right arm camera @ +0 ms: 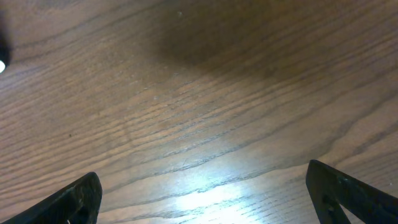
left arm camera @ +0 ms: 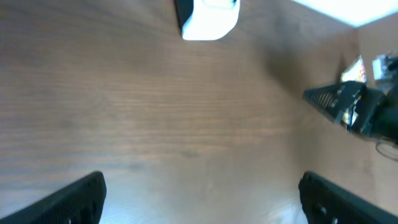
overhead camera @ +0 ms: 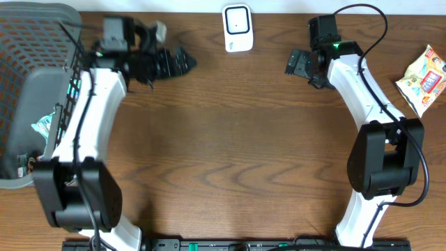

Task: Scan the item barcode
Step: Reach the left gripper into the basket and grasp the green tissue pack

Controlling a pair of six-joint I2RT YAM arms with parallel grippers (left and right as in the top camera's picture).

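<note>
Left gripper (left arm camera: 202, 196) and right gripper (right arm camera: 205, 199) are hanging wide open, empty; I'm judging the snack packet (overhead camera: 423, 78) needs grasping next.

Dark wood-grain table (overhead camera: 230, 139) with a soft sheen, glossy white plastic scanner (overhead camera: 237, 26), crinkly shiny snack packet (overhead camera: 424, 78)

A dark brown wooden table (overhead camera: 230, 139) fills nearly the whole overhead view, its wavy grain running from left to right. Beyond its far edge lies a thin white strip (overhead camera: 279, 5); whether this is wall or floor cannot be told. Light falls from above, and a soft bright glare (right arm camera: 205, 196) sits on the polished wood in the right wrist view.
</note>
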